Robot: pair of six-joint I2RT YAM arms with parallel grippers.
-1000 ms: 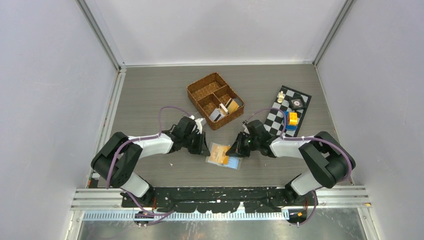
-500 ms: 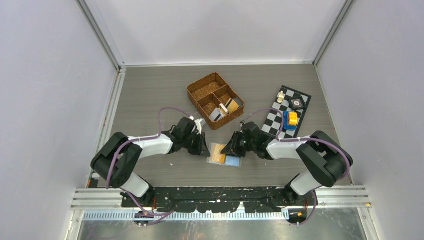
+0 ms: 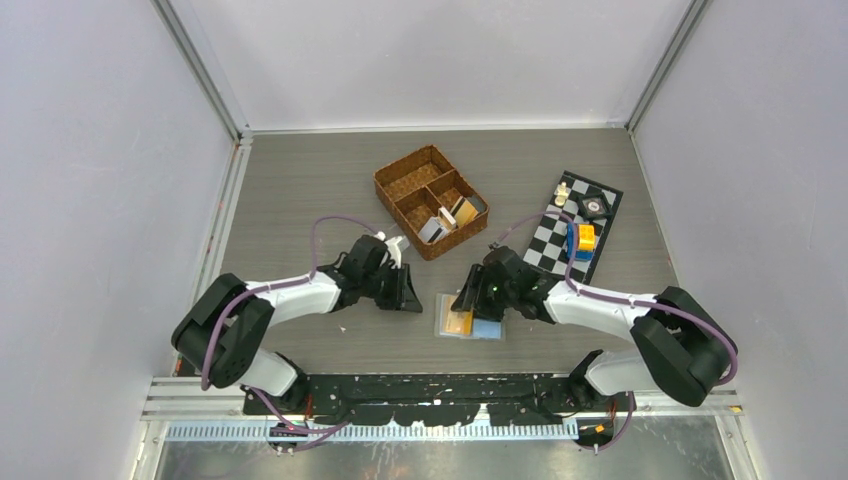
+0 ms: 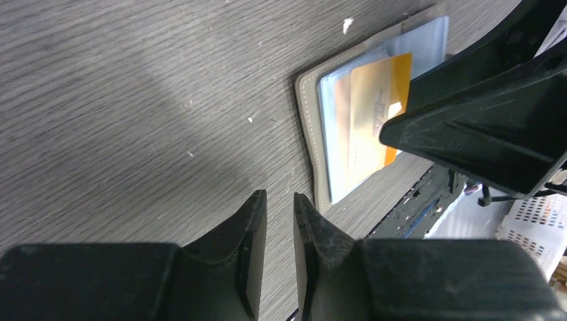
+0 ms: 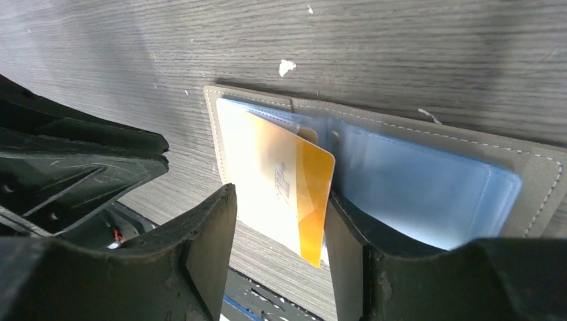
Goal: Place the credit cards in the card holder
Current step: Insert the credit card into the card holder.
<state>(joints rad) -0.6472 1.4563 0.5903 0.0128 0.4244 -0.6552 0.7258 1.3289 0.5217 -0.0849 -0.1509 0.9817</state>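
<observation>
Card holder: open flat, long axis left-right, between the tools.
Orange card: on its left sleeve, crosswise.
Right tool: apart, straddling card.
Left tool: narrow gap, empty.
Bench: grey woodgrain; pale walls.

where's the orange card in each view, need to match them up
top external: orange card low centre
left wrist: orange card upper right
right wrist: orange card centre
shared landmark: the grey card holder under it

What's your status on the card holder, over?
Right gripper open astride orange card, partly in card holder sleeve. Left gripper barely open, empty. Nothing blocking.
</observation>
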